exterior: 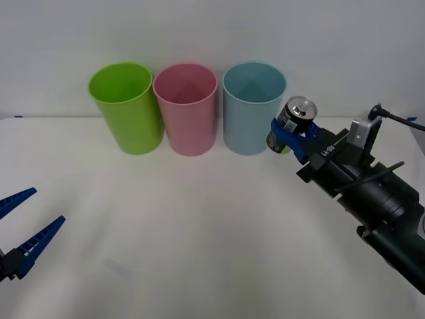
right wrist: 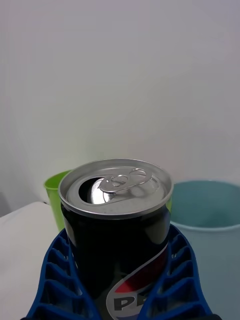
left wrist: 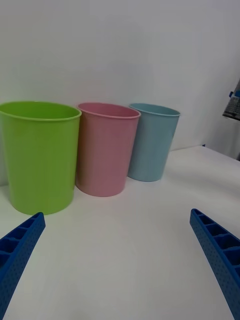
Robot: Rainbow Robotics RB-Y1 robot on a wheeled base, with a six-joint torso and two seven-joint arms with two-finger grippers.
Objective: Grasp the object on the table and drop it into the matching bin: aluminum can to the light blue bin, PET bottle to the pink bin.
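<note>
The aluminum can [exterior: 292, 124] is dark-sided with a shiny silver top and pull tab, and it hangs in the air just right of the light blue bin [exterior: 253, 107]. My right gripper [exterior: 291, 136] is shut on the can [right wrist: 116, 220], its blue ribbed fingers [right wrist: 57, 280] wrapping both sides. The can's top sits above the light blue bin's rim [right wrist: 205, 207]. The pink bin [exterior: 186, 109] stands left of the blue one on the white table [exterior: 199, 232]. My left gripper [exterior: 23, 229] hangs open in the air at the table's left edge, holding nothing.
A lime green bin [exterior: 126, 106] stands at the left end of the row, touching the pink bin. In the left wrist view the green bin [left wrist: 40, 155], pink bin [left wrist: 106, 147] and light blue bin [left wrist: 152, 140] line up ahead.
</note>
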